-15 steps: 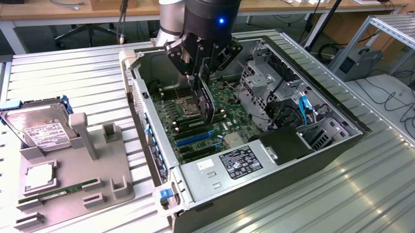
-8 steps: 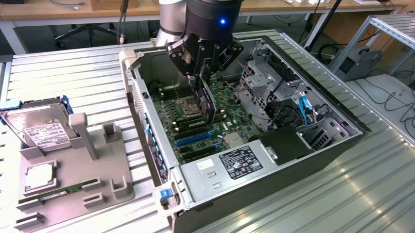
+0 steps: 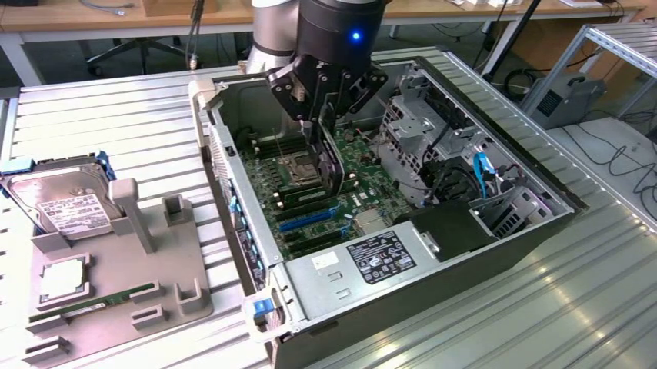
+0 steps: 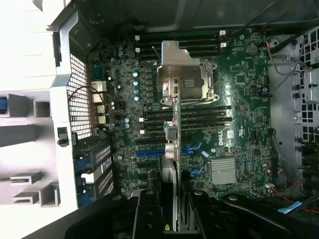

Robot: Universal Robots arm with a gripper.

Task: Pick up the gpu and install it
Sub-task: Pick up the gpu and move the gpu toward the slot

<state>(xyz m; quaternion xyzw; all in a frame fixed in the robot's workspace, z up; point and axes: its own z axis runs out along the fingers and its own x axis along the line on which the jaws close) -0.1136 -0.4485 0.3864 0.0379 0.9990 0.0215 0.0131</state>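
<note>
Black gpu (image 3: 331, 165): you have it clamped on edge between the gripper's (image 3: 326, 115) fingers, hanging upright inside the open case (image 3: 221, 150) over the motherboard (image 3: 361, 191). Whether its lower edge touches the board cannot be told. Your wrist view has its thin edge crossing the CPU socket (image 4: 187, 82) and the memory slots, near the blue slot (image 4: 149, 153). Grey tray (image 3: 113, 296), exterior view's left, outside the case: memory stick (image 3: 92, 301) on it, hard drive (image 3: 61, 201) beside it.
</note>
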